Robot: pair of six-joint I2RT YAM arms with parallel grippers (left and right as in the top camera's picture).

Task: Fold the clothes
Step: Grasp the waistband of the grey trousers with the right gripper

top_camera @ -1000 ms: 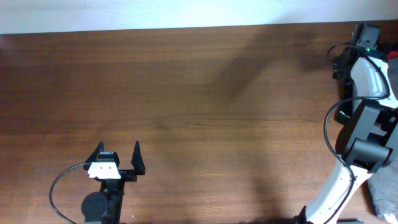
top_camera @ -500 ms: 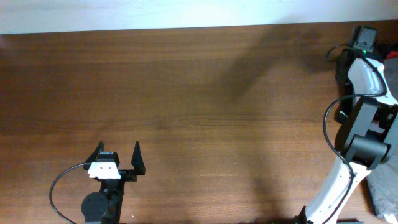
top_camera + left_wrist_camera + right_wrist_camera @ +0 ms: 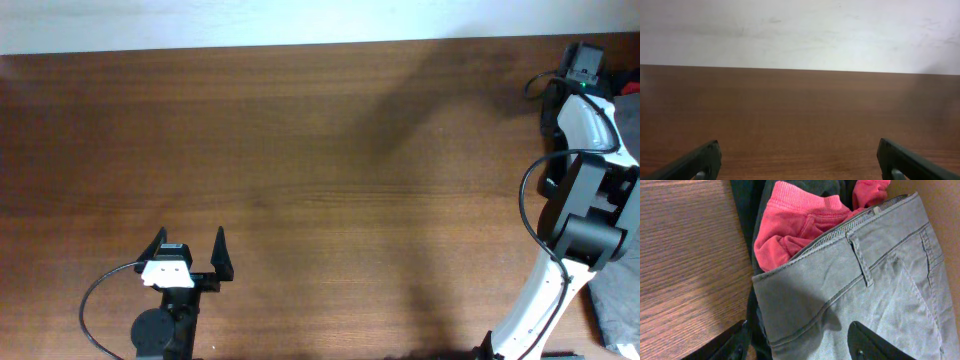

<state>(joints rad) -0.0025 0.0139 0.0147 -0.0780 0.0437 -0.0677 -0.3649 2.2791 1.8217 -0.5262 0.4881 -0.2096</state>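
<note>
The clothes [image 3: 875, 280], a grey-olive garment with a stitched waistband and belt loop, lie on the table's right side and fill the right wrist view. My right gripper [image 3: 799, 330] hangs over the waistband corner. Its fingers [image 3: 867, 342] are apart, one on each side of the cloth, which lies between them unpinched. From overhead the right arm shows up to its wrist [image 3: 583, 62] at the far right corner, with the fingers hidden beneath it. My left gripper [image 3: 190, 240] rests open near the front left, with only bare wood between its fingers [image 3: 700, 162].
A red cloth [image 3: 795, 220] is bunched above the waistband, and a dark garment [image 3: 747, 210] lies under it. A grey cloth [image 3: 618, 310] shows at the overhead view's bottom right corner, beside the right arm's base.
The right arm's wrist has shifted slightly at the far right corner. The left arm has not moved.
</note>
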